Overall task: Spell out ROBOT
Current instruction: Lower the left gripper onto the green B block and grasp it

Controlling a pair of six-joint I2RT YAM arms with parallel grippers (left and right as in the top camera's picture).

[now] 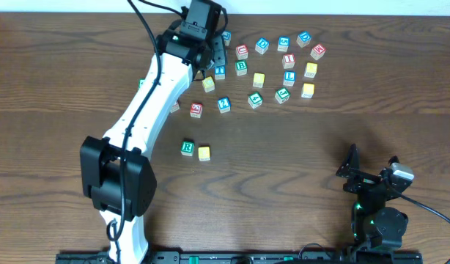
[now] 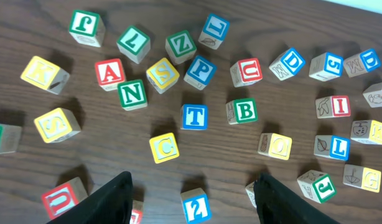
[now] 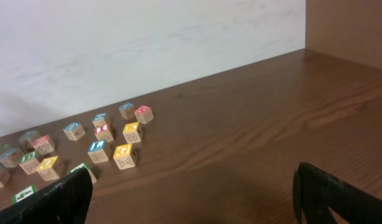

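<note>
R (image 1: pixel 187 147) and one yellow cube (image 1: pixel 204 152) are sitting paired (B (image 2: pixel 245 111), T (image 2: pixel 195 116), a second yellow (image 2: pixel 279 146) remaining); left tool (image 2: pixel 192 190) and right tool (image 3: pixel 194 193) are hanging open, empty.

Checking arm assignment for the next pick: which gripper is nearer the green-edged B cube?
Left. The left gripper hovers open with the B cube just beyond its fingertips. The right gripper sits far off, near the front edge of the table.
</note>
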